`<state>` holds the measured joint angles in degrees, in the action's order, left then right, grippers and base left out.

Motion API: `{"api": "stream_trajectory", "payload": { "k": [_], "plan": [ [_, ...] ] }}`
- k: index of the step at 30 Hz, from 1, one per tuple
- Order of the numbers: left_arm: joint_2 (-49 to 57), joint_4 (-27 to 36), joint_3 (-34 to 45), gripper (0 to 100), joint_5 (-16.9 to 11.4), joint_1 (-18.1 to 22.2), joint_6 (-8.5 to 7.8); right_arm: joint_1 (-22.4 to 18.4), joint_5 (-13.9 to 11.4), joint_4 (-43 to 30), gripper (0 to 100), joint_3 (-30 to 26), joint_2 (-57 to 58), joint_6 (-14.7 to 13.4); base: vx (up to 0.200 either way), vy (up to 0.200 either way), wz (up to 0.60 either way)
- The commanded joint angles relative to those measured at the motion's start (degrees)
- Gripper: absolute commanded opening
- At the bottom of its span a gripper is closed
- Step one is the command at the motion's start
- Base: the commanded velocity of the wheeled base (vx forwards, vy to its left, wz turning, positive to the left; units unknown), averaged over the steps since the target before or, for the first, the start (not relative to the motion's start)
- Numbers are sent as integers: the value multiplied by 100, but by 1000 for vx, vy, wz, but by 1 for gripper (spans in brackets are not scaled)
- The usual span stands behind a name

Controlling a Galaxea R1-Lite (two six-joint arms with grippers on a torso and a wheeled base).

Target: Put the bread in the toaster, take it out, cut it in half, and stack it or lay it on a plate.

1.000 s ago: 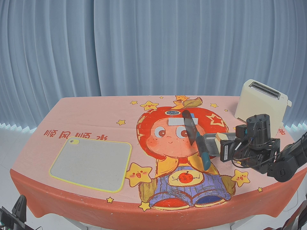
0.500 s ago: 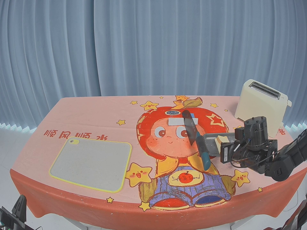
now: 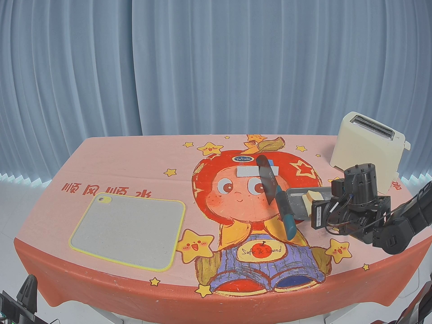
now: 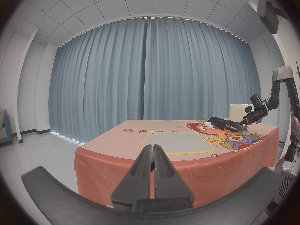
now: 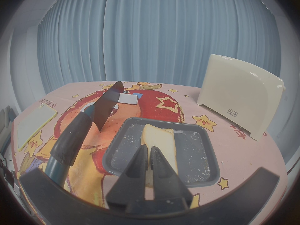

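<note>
Standing tilted on edge in a grey tray (image 5: 193, 153), right side of the worktop (image 3: 135, 167): bread (image 5: 162, 141), one pale slice. Pinched almost together on its near edge: right claw (image 5: 150, 149). Lying just beside the tray, toward the worktop's middle: knife (image 3: 275, 194), dark blade, teal handle. Set behind the tray, at the far right corner: cream toaster (image 3: 366, 147), slot upward. Placed well apart, front left: cutting board (image 3: 128, 230), grey, yellow rim. Held off the worktop's left end, fingers together, gripping nothing: left claw (image 4: 152, 147).
</note>
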<state>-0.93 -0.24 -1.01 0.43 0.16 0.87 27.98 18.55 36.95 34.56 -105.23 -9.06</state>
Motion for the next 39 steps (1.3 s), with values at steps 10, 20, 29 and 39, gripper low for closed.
{"api": "stream_trajectory", "payload": {
  "k": [10, 20, 29, 39],
  "plan": [
    [49, -2, 101, 0, 1, 2, 1, 24, 8, 5, 0, -11, -15, 0, 0, 0, 0],
    [49, -2, 101, 0, 1, 2, 1, 41, 43, 5, 100, -2, 2, -35, 0, 0, 0],
    [49, -2, 101, 0, 1, 2, 1, 59, 52, 5, 100, 7, 64, -26, 0, 0, 0],
    [49, -2, 101, 0, 1, 2, 1, -29, 157, 5, 100, 95, 108, -43, 0, 0, 0]
  ]
}}
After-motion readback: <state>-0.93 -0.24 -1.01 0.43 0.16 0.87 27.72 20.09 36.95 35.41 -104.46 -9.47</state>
